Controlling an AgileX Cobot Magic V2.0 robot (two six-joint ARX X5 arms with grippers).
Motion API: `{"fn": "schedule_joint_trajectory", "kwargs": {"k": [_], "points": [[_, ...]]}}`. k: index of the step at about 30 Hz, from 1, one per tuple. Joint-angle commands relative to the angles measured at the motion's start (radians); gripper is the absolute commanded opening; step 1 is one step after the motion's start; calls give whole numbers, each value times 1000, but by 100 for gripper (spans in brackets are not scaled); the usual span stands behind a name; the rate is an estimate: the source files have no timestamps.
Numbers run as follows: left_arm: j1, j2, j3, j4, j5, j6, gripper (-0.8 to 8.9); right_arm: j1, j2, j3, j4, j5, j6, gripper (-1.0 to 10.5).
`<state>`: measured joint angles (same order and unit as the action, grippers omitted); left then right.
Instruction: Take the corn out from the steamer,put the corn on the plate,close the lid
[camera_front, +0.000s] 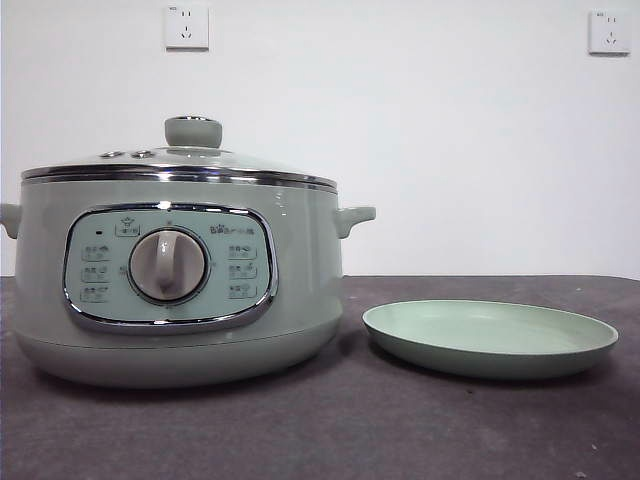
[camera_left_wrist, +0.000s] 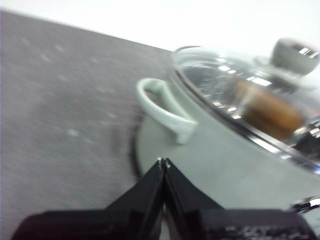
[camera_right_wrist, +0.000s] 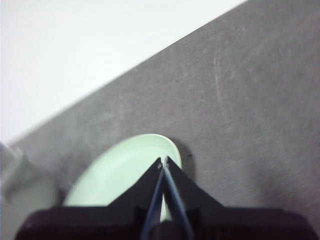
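On the dark grey worktop (camera_front: 330, 430), the nearest things are the plate (camera_front: 489, 338) on the right and the steamer (camera_front: 170, 290) on the left, standing just beside each other with a narrow strip of bare surface between them. The plate is shallow, pale green and lies flat. The steamer faces the front camera with its chrome-framed control panel (camera_front: 168, 266) and central dial (camera_front: 168, 264), and a small side handle (camera_front: 354, 217) juts toward the plate.

The lid (camera_front: 180, 165) sits closed on the steamer's rim, its pale green knob (camera_front: 192, 131) upright in the middle. Through the glass in the left wrist view, the corn (camera_left_wrist: 267, 110) shows as a blurred orange-brown shape inside the pot, under the lid.

The left tool (camera_left_wrist: 163, 162) hovers near the steamer's outer side, close to the left side handle (camera_left_wrist: 162, 107), touching nothing; its jaws are clenched together with nothing between them. The right tool (camera_right_wrist: 163, 161) is held back short of the plate, likewise clenched tight on nothing.

Farther back, a white wall (camera_front: 440, 140) rises behind the worktop, carrying two sockets (camera_front: 187, 27), one high on the left and one high on the right.
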<state>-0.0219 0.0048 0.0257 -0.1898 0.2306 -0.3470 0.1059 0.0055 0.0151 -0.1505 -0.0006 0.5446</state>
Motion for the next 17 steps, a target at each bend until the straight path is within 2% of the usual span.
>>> {"fn": "schedule_joint_trajectory", "kwargs": {"k": [1, 6, 9, 13, 17], "points": [[2, -3, -13, 23, 31, -127, -5, 0, 1, -7, 16, -8, 146, 0], [2, -3, 22, 21, 63, -124, -8, 0, 6, 31, 2, -106, 82, -11], [2, 13, 81, -24, 63, -112, -8, 0, 36, 91, -35, -132, 40, -11], [2, 87, 190, -75, 72, -37, -8, 0, 132, 208, -93, -166, -62, -11], [2, 209, 310, -108, 121, 70, -8, 0, 263, 341, -138, -212, -172, -11]]}}
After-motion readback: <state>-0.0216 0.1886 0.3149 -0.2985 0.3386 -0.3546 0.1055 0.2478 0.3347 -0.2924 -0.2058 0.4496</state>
